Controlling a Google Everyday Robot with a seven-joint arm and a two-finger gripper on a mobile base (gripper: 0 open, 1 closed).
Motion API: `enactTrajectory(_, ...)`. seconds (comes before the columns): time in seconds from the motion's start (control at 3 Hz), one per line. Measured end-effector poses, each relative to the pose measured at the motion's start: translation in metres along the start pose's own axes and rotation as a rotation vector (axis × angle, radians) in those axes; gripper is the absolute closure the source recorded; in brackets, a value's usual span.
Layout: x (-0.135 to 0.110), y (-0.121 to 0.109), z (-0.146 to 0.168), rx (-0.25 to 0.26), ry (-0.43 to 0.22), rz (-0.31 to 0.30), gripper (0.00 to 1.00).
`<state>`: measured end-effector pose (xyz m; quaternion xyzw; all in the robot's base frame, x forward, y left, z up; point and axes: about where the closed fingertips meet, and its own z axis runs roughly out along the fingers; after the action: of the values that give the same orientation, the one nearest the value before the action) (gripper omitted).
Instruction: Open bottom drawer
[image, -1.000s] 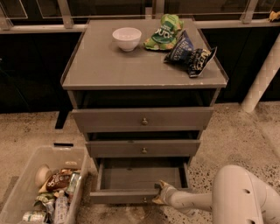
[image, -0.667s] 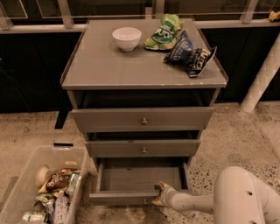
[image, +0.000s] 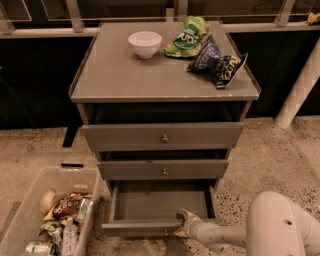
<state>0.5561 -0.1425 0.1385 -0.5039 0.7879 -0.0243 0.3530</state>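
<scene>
The bottom drawer (image: 150, 227) of the grey cabinet is pulled out, and its plain grey tray (image: 160, 204) shows empty inside. My gripper (image: 182, 225) sits at the drawer's front edge, right of centre, reaching in from the lower right on a white arm (image: 280, 227). Its fingers hook over the top of the drawer front. The drawer's knob (image: 165, 232) is just visible below the front edge, left of the gripper. The middle drawer (image: 162, 169) and the top drawer (image: 162, 136) stand slightly out.
On the cabinet top (image: 120, 75) rest a white bowl (image: 145, 43), a green chip bag (image: 186, 36) and a dark blue chip bag (image: 217, 61). A clear bin (image: 30, 200) of snacks and cans sits on the floor at lower left. A white pole (image: 300, 85) stands at right.
</scene>
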Motion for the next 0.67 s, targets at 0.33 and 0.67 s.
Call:
enactTrajectory(0.33,-0.001,-0.0006,-0.0012,0.0,0.0,0.0,1.0)
enactTrajectory(0.67,0.0026,0.0081,-0.0054,-0.001,-0.002,0.005,1.0)
